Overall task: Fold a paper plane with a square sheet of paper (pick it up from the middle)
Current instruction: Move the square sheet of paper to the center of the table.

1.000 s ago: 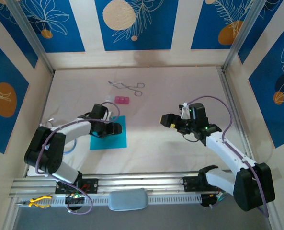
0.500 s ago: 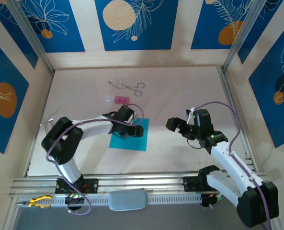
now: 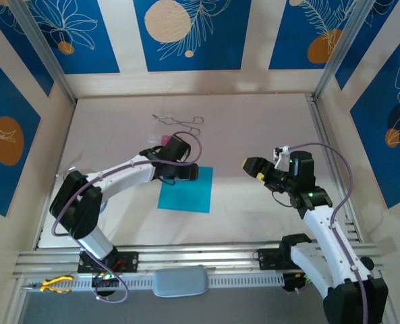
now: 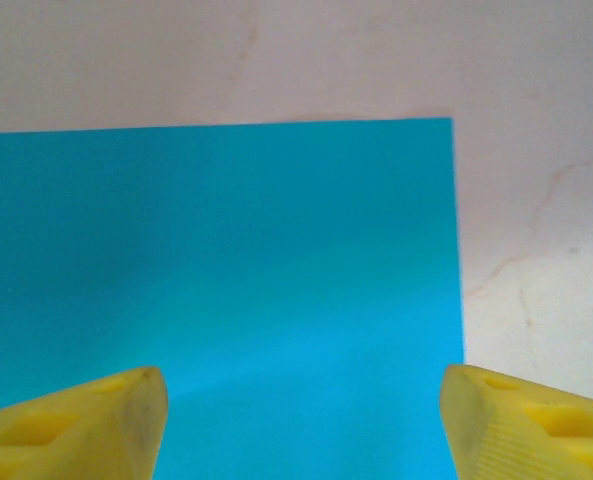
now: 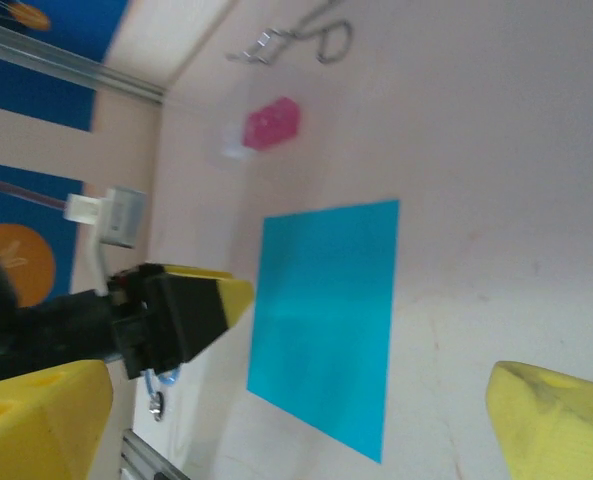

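The square sheet of paper (image 3: pixel 186 192) is cyan-blue and lies flat on the pale table, a little left of centre. My left gripper (image 3: pixel 187 173) hovers over the sheet's far edge. In the left wrist view its yellow fingers (image 4: pixel 86 420) stand wide apart above the sheet (image 4: pixel 226 250), open, with nothing between them. My right gripper (image 3: pixel 252 167) is to the right of the sheet, apart from it, and is open. In the right wrist view the sheet (image 5: pixel 326 310) lies ahead of the right gripper (image 5: pixel 301 385), with the left gripper (image 5: pixel 201 300) at its edge. No fold shows.
Metal forceps (image 3: pixel 179 121) lie at the back of the table. A small pink block (image 3: pixel 164 139) sits just behind the left arm, partly covered. The aluminium rail (image 3: pixel 206 256) runs along the near edge. Patterned walls close in the sides.
The sheet has slid right toward the table's middle, and the left gripper went with it, reaching farther out. The right gripper drew back to the right. Both stayed open.
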`<state>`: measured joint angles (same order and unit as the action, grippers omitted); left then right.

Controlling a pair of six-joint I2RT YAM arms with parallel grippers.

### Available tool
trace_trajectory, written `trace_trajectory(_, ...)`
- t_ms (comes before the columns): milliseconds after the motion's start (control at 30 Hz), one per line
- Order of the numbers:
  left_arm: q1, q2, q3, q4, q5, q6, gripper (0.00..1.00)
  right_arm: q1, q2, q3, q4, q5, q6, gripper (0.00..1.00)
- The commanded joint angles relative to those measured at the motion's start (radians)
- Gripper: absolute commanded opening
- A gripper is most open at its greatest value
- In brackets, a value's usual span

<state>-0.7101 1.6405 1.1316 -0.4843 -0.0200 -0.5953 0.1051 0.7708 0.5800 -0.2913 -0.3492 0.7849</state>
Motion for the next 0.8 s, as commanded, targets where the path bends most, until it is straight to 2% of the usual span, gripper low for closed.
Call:
trace_trajectory(0,0.004,0.051,0.069,-0.158,-0.038,0.022,0.72,-0.018,-0.003,-0.022,0.067,-0.104,0.051,0.94)
trace_trajectory(133,0.006,0.128,0.152,-0.246,-0.006,0.015,0.70,0.034,0.088,0.037,-0.072,-0.044,-0.003,0.94)
trace_trajectory(233,0.001,0.175,0.187,-0.260,0.033,0.004,0.70,0.112,0.163,0.068,-0.135,0.023,-0.017,0.94)
trace_trajectory(367,-0.004,0.208,0.209,-0.270,0.020,-0.018,0.71,0.210,0.245,0.108,-0.194,0.126,-0.020,0.94)
trace_trajectory(467,-0.006,0.244,0.245,-0.309,0.009,-0.015,0.74,0.254,0.287,0.122,-0.211,0.159,-0.017,0.94)
trace_trajectory(767,-0.032,0.326,0.333,-0.393,-0.005,0.012,0.75,0.298,0.324,0.123,-0.211,0.208,0.014,0.94)
